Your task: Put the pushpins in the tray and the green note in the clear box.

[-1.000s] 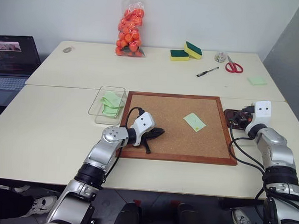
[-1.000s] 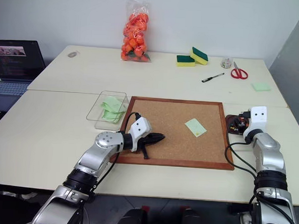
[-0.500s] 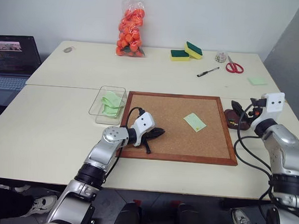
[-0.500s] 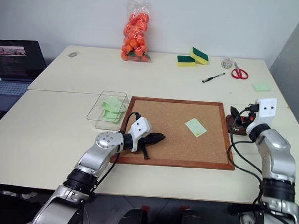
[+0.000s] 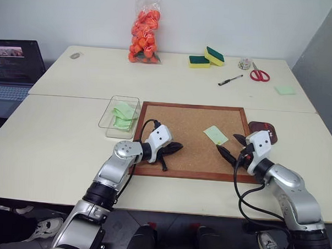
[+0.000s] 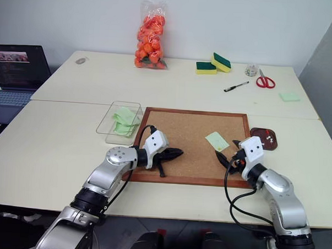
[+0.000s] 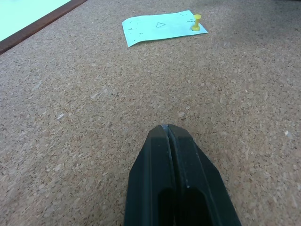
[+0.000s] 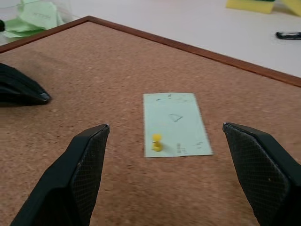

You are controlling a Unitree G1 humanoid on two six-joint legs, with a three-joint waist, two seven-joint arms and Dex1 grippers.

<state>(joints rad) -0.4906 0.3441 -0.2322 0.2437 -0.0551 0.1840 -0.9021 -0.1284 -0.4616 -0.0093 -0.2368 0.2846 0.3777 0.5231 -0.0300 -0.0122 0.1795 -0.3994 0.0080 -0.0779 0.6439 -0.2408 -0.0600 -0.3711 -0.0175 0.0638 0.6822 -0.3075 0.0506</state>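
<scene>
Looking along my right hand, I have the green note straight ahead, framed between the two spread fingers, with a yellow pushpin standing in its near edge. The note lies flat on the corkboard, toward the board's right side, its long axis running roughly away from this hand, so the pin is the first thing I would meet. That hand is wide open and holds nothing.

My left hand rests low over the board's left part, fingers pressed shut on nothing, and the note sits well apart from it across the cork. So the right arm is clearly the nearer one for the pin.

The tray sits on the surface just off the board's right edge, beyond the right hand; I think I see small pale pins already in it, though they are too tiny to be sure. The clear box is just beside the board's left edge, with green slips inside.
</scene>
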